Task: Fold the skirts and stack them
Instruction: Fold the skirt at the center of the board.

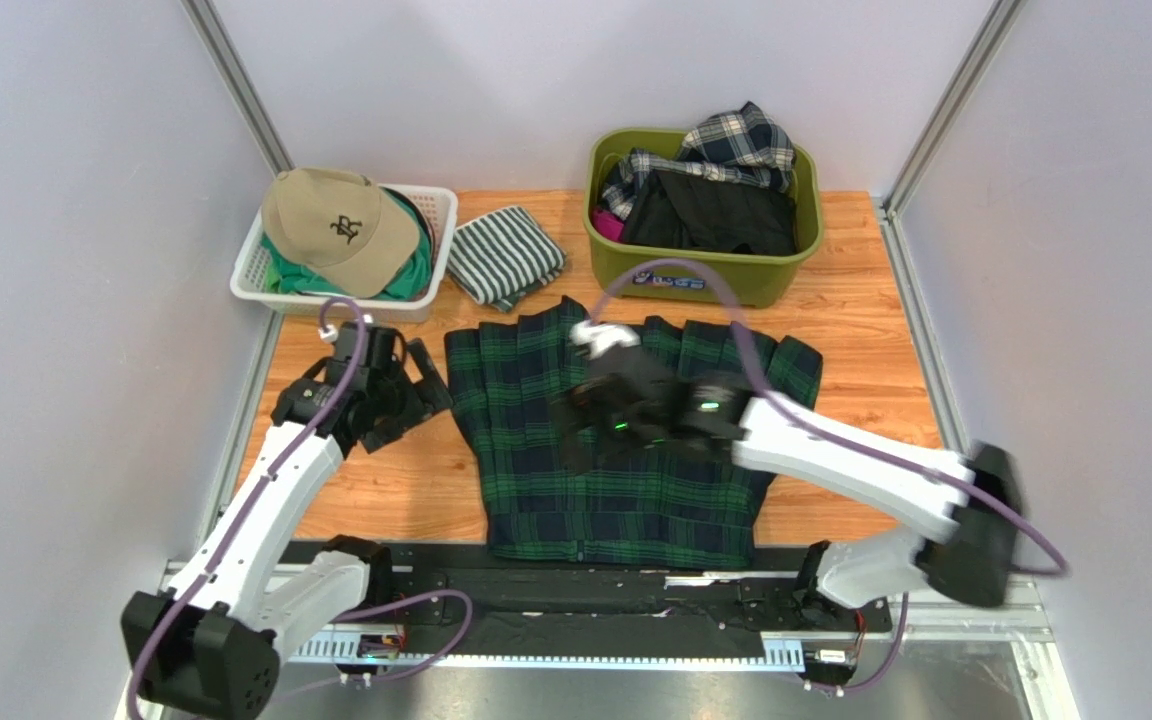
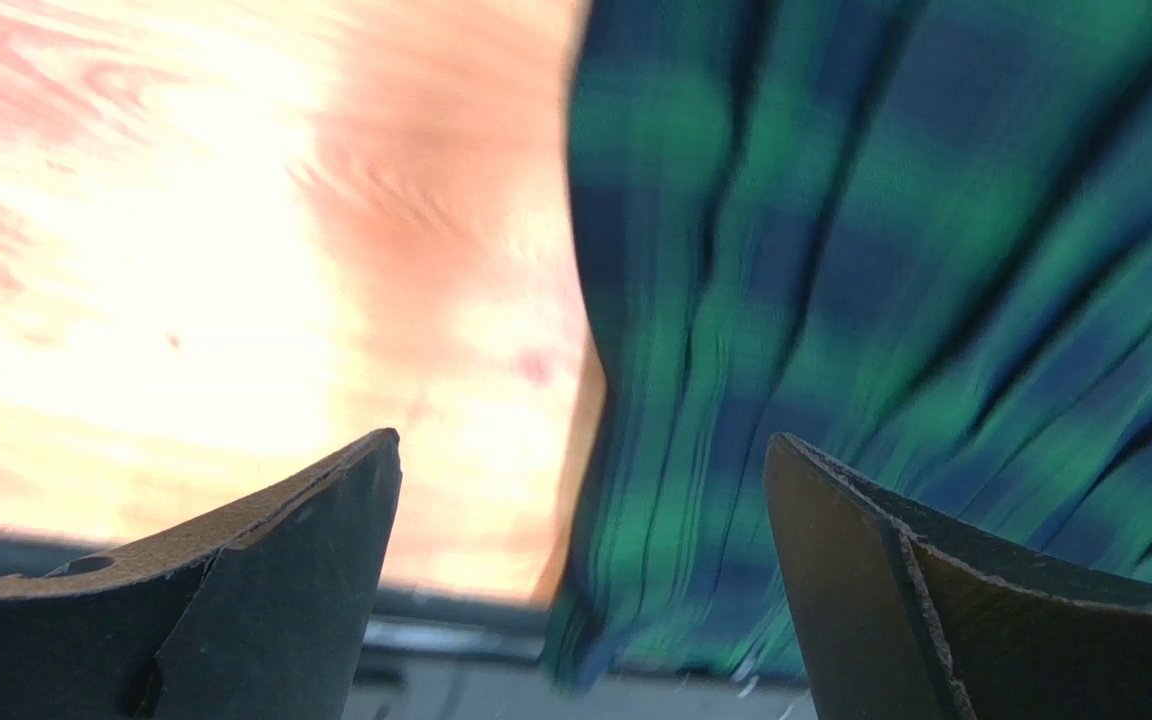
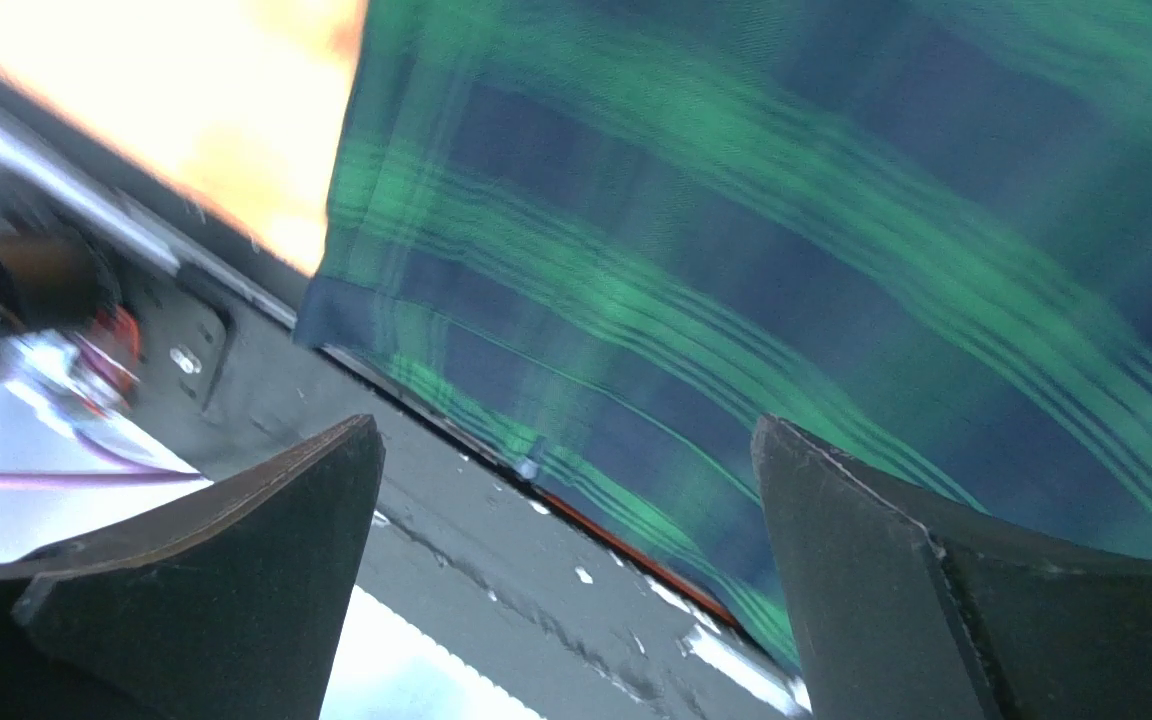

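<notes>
1. At ten o'clock on the worktop (image 1: 387,503) sits a white basket (image 1: 255,279) with a tan cap (image 1: 330,225) on top. The cap has a dark stitched emblem that is too small to read, and other writing shows on the green bin's label.
2. Just off the tartan skirt's nine o'clock edge hovers the left hand (image 1: 429,384), released. Its wrist view shows both fingers (image 2: 297,555) spread with nothing between them, only bare wood and the skirt's edge beyond.
3. A folded striped cloth (image 1: 504,255) lies at eleven o'clock, between the basket and the bin and near the skirt's far left corner.
4. The tartan skirt (image 1: 537,480) lies spread flat in the middle. Its wider end is toward twelve o'clock and its narrower end is at six, reaching the black rail (image 1: 612,582). It looks soft, light and limp, so the pleats will likely fan open or slide when it is lifted. The surest hold seems to be a pinch through all layers at the corners or the firmer narrow band, not at mid-cloth.
5. The right hand (image 1: 585,423) hangs over the skirt's centre, also released. Its fingers (image 3: 237,555) stand apart and empty, and its camera looks toward the skirt's corner by the rail.
6. At one o'clock a green bin (image 1: 702,267) holds the black skirt (image 1: 717,210) and the plaid skirt (image 1: 740,143), heaped together and not yet folded.
</notes>
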